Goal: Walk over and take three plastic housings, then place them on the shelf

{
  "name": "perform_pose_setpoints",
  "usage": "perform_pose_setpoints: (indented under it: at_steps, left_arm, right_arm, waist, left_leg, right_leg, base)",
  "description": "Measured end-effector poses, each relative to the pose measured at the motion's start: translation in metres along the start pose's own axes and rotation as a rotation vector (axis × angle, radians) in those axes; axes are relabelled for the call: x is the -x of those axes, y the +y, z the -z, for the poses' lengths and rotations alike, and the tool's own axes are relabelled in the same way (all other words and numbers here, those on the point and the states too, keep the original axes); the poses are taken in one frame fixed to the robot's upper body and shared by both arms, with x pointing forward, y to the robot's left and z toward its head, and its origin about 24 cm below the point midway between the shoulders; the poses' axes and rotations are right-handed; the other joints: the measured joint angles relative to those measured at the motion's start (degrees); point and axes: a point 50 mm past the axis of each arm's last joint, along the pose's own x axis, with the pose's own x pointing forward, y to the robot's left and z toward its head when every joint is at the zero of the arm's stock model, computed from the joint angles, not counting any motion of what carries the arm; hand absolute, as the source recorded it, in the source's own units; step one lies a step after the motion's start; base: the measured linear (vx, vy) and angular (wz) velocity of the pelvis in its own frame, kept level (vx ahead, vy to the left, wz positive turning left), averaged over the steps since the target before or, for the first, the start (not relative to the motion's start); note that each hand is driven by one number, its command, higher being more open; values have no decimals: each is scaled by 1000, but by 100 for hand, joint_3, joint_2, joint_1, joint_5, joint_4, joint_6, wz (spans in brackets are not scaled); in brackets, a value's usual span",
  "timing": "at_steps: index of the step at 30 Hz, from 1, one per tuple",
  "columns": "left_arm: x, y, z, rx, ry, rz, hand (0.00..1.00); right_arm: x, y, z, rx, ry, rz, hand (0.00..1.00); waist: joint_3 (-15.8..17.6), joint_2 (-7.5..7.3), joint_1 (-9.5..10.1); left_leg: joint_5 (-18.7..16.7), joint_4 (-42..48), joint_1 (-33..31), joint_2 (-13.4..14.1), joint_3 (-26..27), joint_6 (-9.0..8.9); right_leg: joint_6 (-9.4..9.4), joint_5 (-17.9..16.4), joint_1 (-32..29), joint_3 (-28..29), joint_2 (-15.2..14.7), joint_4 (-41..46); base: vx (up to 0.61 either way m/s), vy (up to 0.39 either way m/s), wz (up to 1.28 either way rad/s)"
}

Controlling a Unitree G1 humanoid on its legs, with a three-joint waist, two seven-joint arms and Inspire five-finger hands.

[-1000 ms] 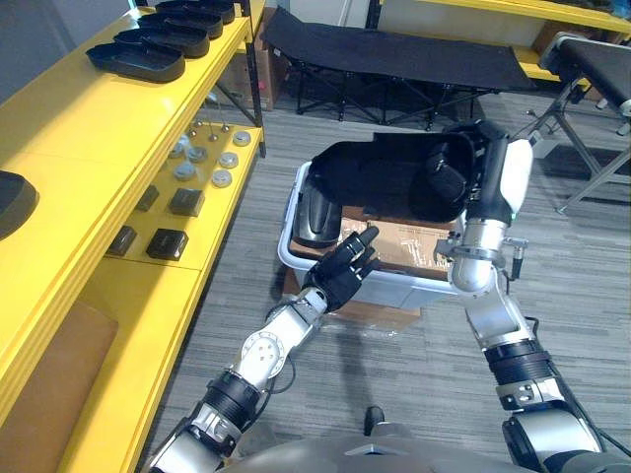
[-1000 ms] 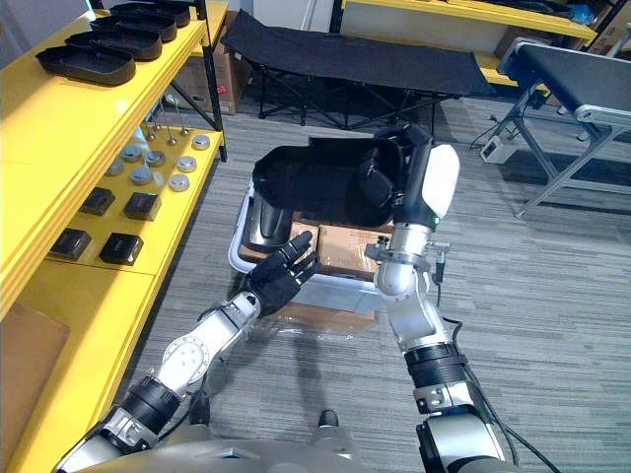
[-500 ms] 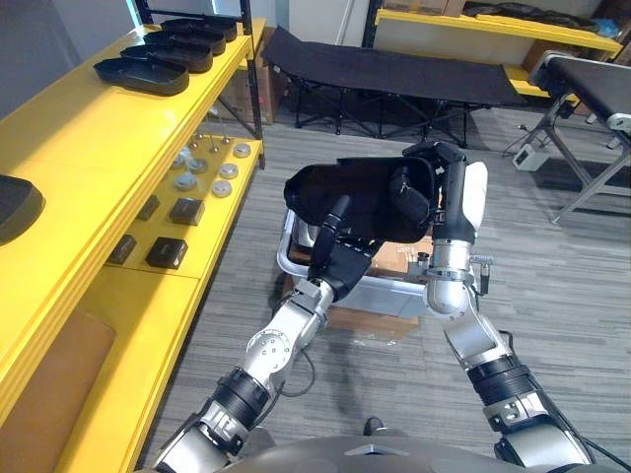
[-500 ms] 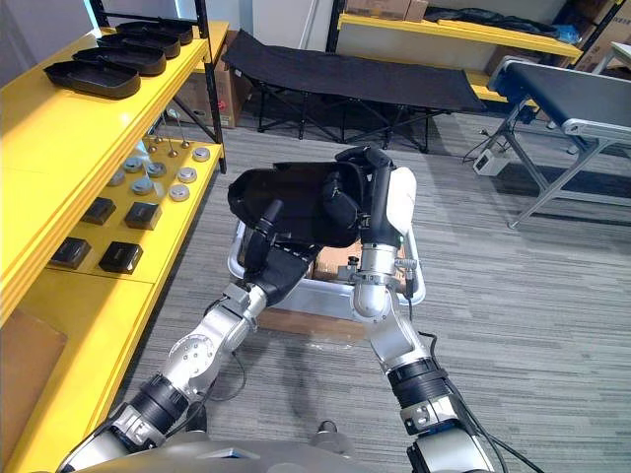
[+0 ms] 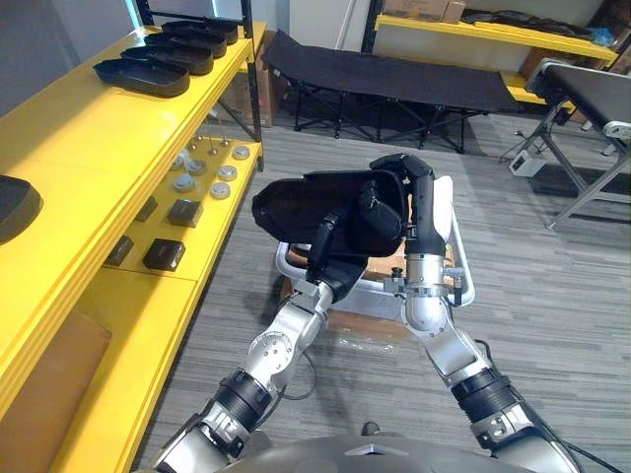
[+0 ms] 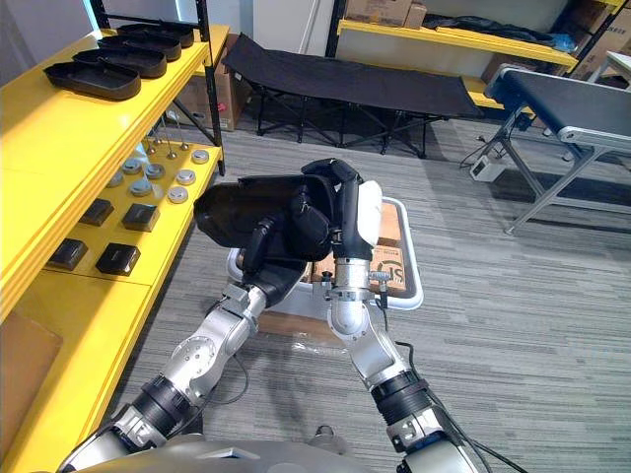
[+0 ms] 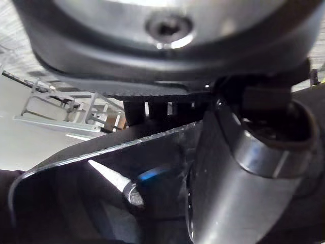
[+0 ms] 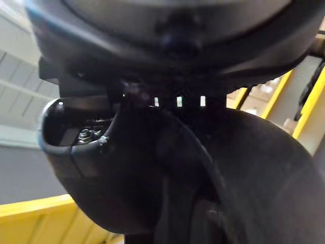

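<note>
Aloft: one housing carried between two hands

Held clear above the floor, the black plastic housing (image 5: 311,205) hangs in front of the robot, tilted, over the near-left part of a white bin (image 5: 459,287). The right hand (image 5: 422,197) has its fingers hooked over the housing's right end and curled down round its rim, a firm wrap that its own wrist view shows from close up. The left hand (image 5: 335,264) comes up from below against the housing's near wall. One finger lies straight up along that wall, and the rest are hidden behind the housing, so I cannot tell whether this hand grips or only props.

Below, the bin rests on a cardboard box (image 5: 367,323) on the grey floor. To the robot's left runs the yellow shelf (image 5: 89,133). A row of black housings (image 5: 140,75) sits at the far end of its top level, well apart from the carried one. On the lower level lie round metal discs (image 5: 202,173) and small black blocks (image 5: 164,254). A black folding cot (image 5: 394,81) stands beyond the bin, and a conveyor (image 5: 592,84) is at far right.
</note>
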Motion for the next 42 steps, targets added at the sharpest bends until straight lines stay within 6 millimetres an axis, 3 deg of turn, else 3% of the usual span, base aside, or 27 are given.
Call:
perform_pose_setpoints:
  at_steps: [7, 8, 15, 22, 28, 35, 38, 42]
  left_arm:
    - [0, 1, 1, 15, -34, 17, 0]
    - [1, 1, 2, 20, -35, 19, 0]
    - [2, 2, -4, -13, -106, 23, 0]
    - [10, 4, -21, -205, -228, -7, 0]
    - [21, -7, -39, -471, -396, -49, 0]
    - [39, -23, -78, -830, -705, -183, 0]
    - [50, -28, -92, -1003, -860, -276, 0]
    - [74, -42, -122, -1158, -1117, -399, 0]
  right_arm:
    - [3, 6, -3, -31, 16, 13, 0]
    - [3, 7, -4, -33, 15, 13, 100]
    - [14, 16, -7, -57, 7, -62, 100]
    - [28, 23, -4, -110, 76, -116, 100]
    - [40, 23, 1, -156, 164, -143, 100]
    - [49, 22, 9, -179, 262, -157, 100]
    - [50, 13, 18, -191, 321, -113, 100]
    - [63, -17, 44, -220, 481, 15, 100]
  waist:
    - [-21, -32, 17]
    - [-24, -36, 13]
    - [-26, -41, 7]
    - [-55, -46, 25]
    - [-76, -18, 5]
    - [-139, 116, 11]
    - [-129, 169, 13]
    - [-133, 198, 2]
  left_leg:
    - [-37, -1, 0, -17, -5, -3]
    - [-40, -1, 0, -17, -5, -7]
    - [-32, 0, -1, -15, 1, -9]
    - [-27, 11, 4, -21, -16, -14]
    - [-34, 0, 19, -19, -64, -21]
    - [-33, 2, 19, -19, -71, -22]
    - [-32, 8, 19, -18, -71, -21]
    - [-42, 13, 18, -17, -68, -31]
  right_leg:
    - [-34, -27, -13, -6, -18, -1]
    - [-35, -29, -14, -6, -18, -1]
    - [-44, -44, -18, -6, -17, -1]
    - [-58, -70, -32, -44, -15, 52]
    - [-113, -161, -34, -84, -16, 148]
    - [-113, -159, -31, -87, -16, 143]
    - [-113, -158, -30, -88, -16, 134]
    - [-112, -158, -30, -87, -15, 117]
  base:
    - [0, 0, 0]
    - [0, 0, 0]
    - [0, 0, 0]
    - [0, 0, 0]
    - [-11, -6, 3]
    - [0, 0, 0]
    - [0, 0, 0]
    - [0, 0, 0]
